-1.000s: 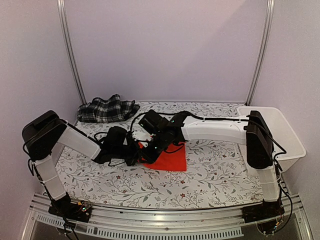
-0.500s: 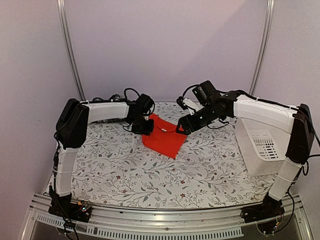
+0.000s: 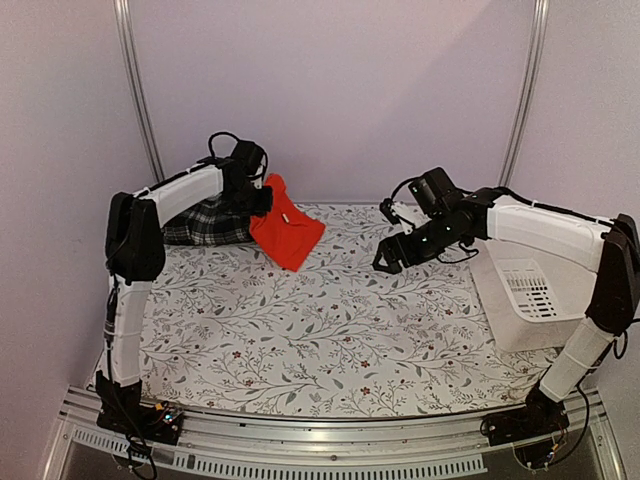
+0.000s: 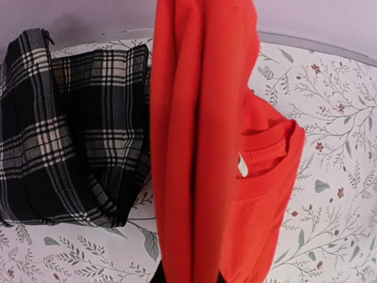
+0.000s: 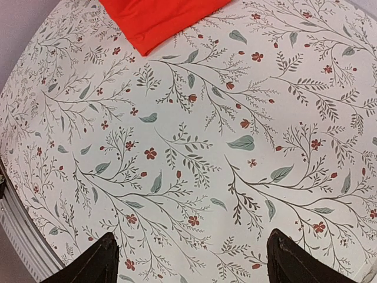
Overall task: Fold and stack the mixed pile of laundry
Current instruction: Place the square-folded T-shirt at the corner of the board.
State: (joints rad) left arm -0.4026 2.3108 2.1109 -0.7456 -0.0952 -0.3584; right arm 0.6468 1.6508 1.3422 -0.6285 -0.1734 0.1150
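The red shirt, folded, hangs from my left gripper at the back left, its lower end on the floral cover. In the left wrist view the shirt fills the middle and hides my fingertips; the gripper is shut on it. The black-and-white plaid garment lies bunched just left of the shirt and also shows in the left wrist view. My right gripper hovers over the cover right of centre, open and empty. A corner of the shirt shows beyond it.
A white plastic basket stands upright at the right edge beside my right arm. The floral table cover spreads across the table. Metal posts and a lilac wall close the back.
My left gripper has carried the red shirt back and left to beside the plaid garment. My right gripper has let go of the shirt and drawn slightly right.
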